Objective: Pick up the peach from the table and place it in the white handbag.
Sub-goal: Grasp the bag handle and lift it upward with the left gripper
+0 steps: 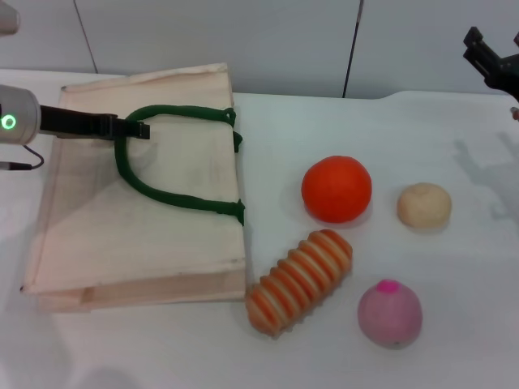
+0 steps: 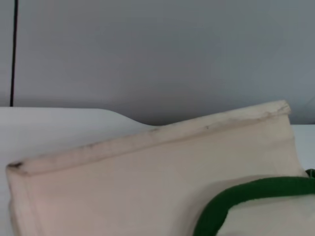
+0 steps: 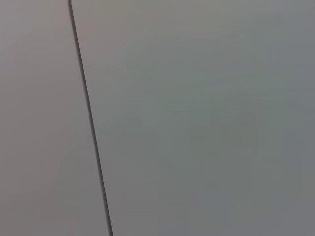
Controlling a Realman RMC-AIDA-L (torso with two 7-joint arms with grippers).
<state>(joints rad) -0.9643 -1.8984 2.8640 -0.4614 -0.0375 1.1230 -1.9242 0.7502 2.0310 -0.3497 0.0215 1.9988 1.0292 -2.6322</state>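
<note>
The peach (image 1: 390, 313), dusty pink with a magenta spot, lies on the white table at the front right. The white handbag (image 1: 138, 235) lies flat at the left, its dark green handles (image 1: 174, 198) looped on top. My left gripper (image 1: 139, 128) reaches in from the left and is shut on the upper handle loop. The left wrist view shows the bag's cloth (image 2: 147, 182) and a piece of green handle (image 2: 246, 194). My right gripper (image 1: 478, 47) hangs raised at the far right, open and empty, far from the peach. The right wrist view shows only a grey wall.
An orange ball (image 1: 336, 189) and a pale beige ball (image 1: 423, 205) lie behind the peach. An orange-and-cream ribbed roll (image 1: 300, 279) lies between the bag's front corner and the peach. A grey wall stands behind the table (image 1: 454, 121).
</note>
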